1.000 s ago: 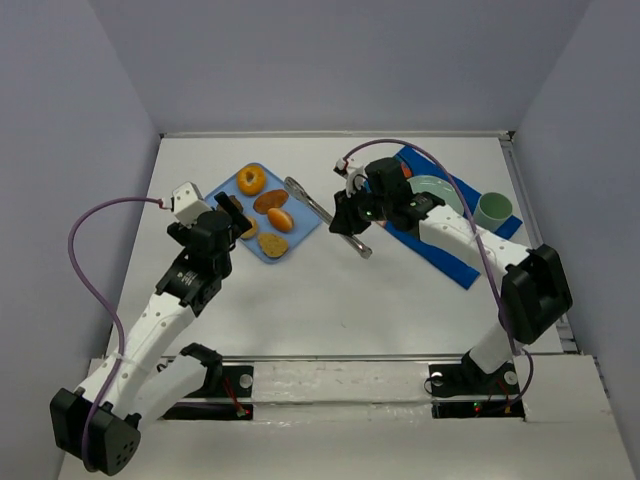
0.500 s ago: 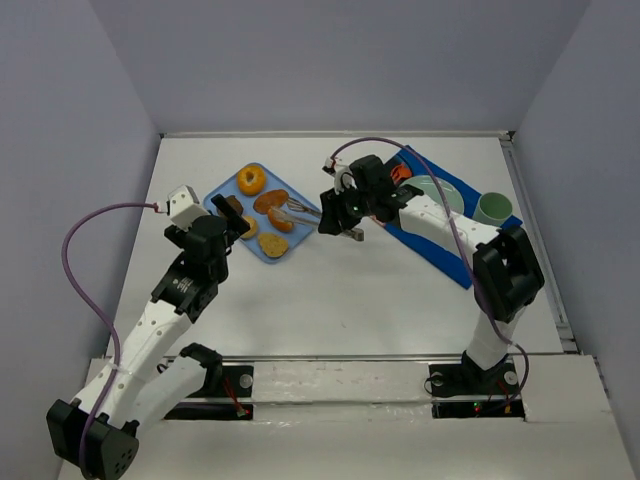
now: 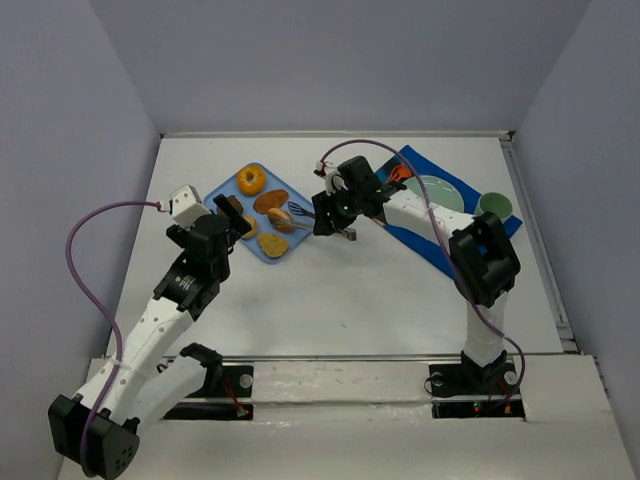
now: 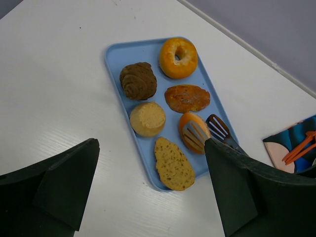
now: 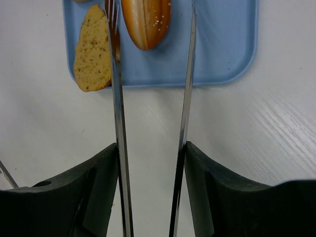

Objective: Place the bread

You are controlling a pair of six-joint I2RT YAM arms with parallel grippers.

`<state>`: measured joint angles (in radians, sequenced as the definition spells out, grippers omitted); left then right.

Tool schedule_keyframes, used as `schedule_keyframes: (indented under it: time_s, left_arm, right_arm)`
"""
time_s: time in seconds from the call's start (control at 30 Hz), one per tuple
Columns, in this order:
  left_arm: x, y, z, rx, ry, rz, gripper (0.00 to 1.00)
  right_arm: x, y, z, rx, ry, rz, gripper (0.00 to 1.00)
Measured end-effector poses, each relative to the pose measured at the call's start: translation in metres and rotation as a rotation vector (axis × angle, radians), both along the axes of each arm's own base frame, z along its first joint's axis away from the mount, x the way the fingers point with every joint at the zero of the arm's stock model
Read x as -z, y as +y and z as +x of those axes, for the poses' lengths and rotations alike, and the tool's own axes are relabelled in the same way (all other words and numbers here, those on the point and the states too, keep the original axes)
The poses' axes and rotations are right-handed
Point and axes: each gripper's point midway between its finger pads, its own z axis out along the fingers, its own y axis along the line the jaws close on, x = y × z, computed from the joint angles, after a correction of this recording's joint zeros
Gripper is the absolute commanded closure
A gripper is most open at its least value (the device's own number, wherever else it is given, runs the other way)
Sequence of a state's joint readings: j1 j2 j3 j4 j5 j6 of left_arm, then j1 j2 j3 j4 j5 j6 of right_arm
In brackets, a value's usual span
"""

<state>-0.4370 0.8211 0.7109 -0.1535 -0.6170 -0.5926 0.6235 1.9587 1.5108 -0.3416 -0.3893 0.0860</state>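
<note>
Steel tongs [image 3: 297, 211] now reach over the blue tray [image 3: 296, 236]. A second ago they hung above bare table [image 3: 330, 290] between the tray and the mat, and your right arm has swung left to bring them here. Your right gripper [image 3: 328, 214] is about half open, with the tongs' two arms spread apart between its fingers. Your left gripper [image 3: 238, 217] has barely shifted. It hovers at the tray's left side, fingers spread and holding nothing.

The orange roll [image 3: 281, 220] lies on the tray, which sits toward the far-left part of the table. From above, the tong tips blur into it. Your left wrist camera separates them: one slotted blade lies across the roll's top, and the other is just beside it, toward the right edge. It also shows the chocolate pastry [image 4: 138, 80], which your left gripper hides in the overhead view. Your right wrist camera shows the roll between the two steel arms, pale seeds on its crust, with the seeded slice [image 5: 92, 49] partly behind the left arm. You cannot tell whether the blades press the roll.

Near the far-right corner, a blue mat [image 3: 450, 258] carries a green plate [image 3: 440, 188] and a green cup [image 3: 492, 205].
</note>
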Motion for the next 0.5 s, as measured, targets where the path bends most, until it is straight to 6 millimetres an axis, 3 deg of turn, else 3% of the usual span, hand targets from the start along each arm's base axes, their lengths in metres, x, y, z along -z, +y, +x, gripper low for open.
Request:
schedule_keyframes:
  time_s: [0.07,0.2,0.37,0.5]
  left_arm:
    - [0.0,0.0,0.0,0.0,0.0,0.0,0.01]
    - [0.0,0.0,0.0,0.0,0.0,0.0,0.01]
    - [0.0,0.0,0.0,0.0,0.0,0.0,0.01]
    - [0.0,0.0,0.0,0.0,0.0,0.0,0.01]
  right_arm:
    - [0.002,-0.001,-0.002,-0.006,0.006,-0.009,0.45]
    - [0.003,-0.001,-0.005,-0.013,0.003,-0.022,0.66]
    - [0.0,-0.005,-0.002,0.038,-0.014,-0.045,0.72]
    - [-0.025,-0.025,0.001,0.156,-0.079,-0.063,0.76]
